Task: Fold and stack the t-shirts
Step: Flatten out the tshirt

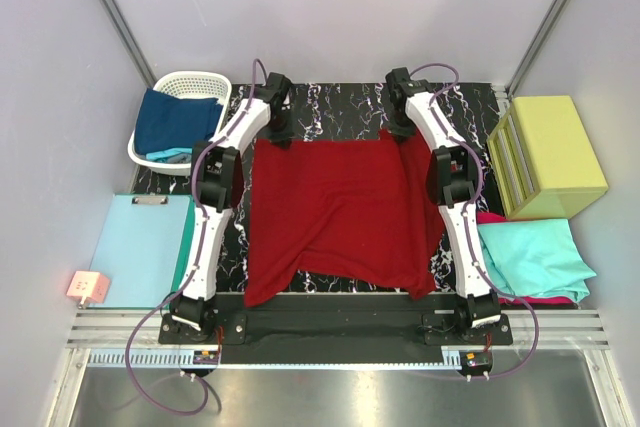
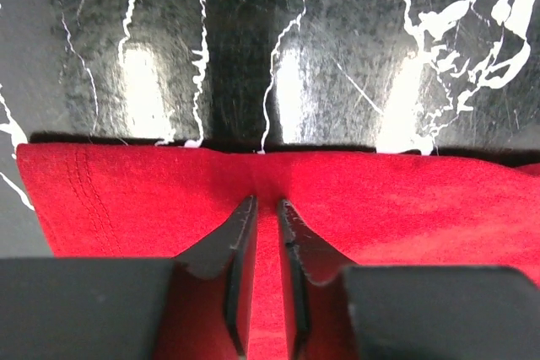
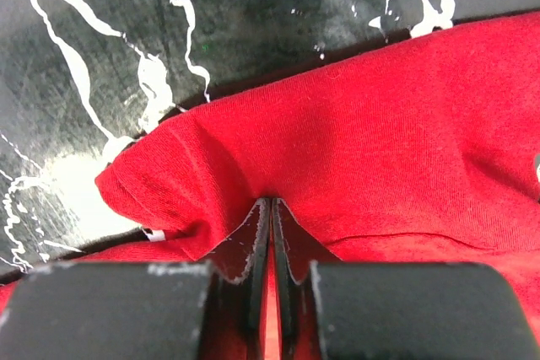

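A dark red t-shirt [image 1: 340, 212] lies spread on the black marbled table [image 1: 340, 107], its near edge rumpled. My left gripper [image 1: 277, 133] is at its far left corner and my right gripper [image 1: 402, 131] at its far right corner. In the left wrist view the gripper [image 2: 267, 201] is shut on a puckered ridge of the red cloth [image 2: 405, 200] just behind its far hem. In the right wrist view the gripper [image 3: 271, 201] is shut tight on the cloth [image 3: 371, 124] beside a folded corner. A navy t-shirt [image 1: 175, 119] lies in a basket. A teal t-shirt [image 1: 530, 257] lies over a magenta one [image 1: 548, 299] on the right.
A white basket [image 1: 190, 80] stands at the far left. A flat pale-blue sheet [image 1: 140, 247] and a small pink block [image 1: 88, 287] lie at the near left. A yellow-green box [image 1: 548, 155] stands at the right. Grey walls close in both sides.
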Controlling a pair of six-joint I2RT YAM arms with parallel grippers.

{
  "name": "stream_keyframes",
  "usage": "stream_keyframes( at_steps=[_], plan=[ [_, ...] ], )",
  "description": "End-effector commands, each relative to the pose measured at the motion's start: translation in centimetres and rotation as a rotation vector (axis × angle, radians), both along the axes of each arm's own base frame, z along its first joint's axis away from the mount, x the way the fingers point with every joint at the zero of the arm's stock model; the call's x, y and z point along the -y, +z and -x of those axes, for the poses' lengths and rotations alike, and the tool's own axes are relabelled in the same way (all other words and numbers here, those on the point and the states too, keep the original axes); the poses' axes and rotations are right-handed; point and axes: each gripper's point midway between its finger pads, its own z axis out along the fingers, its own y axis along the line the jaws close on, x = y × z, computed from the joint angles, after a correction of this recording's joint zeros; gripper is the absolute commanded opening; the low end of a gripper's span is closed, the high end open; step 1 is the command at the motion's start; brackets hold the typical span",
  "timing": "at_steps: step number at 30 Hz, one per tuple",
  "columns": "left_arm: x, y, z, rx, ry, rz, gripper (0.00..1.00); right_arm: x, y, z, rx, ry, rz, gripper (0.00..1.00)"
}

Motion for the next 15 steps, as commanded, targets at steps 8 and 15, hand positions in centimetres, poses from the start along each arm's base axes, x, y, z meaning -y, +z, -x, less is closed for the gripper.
stream_keyframes(
  at_steps=[8, 15],
  plan=[
    [-4.9, 2.2, -3.9, 0.079, 0.107, 0.037, 0.18, 3.7, 0.4, -2.2, 0.044, -0.096, -0.046, 0.14],
    [-6.4, 2.5, -5.8, 0.114, 0.159, 0.099, 0.18, 4.4, 0.0, -3.9, 0.080, -0.111, -0.122, 0.20]
  ],
)
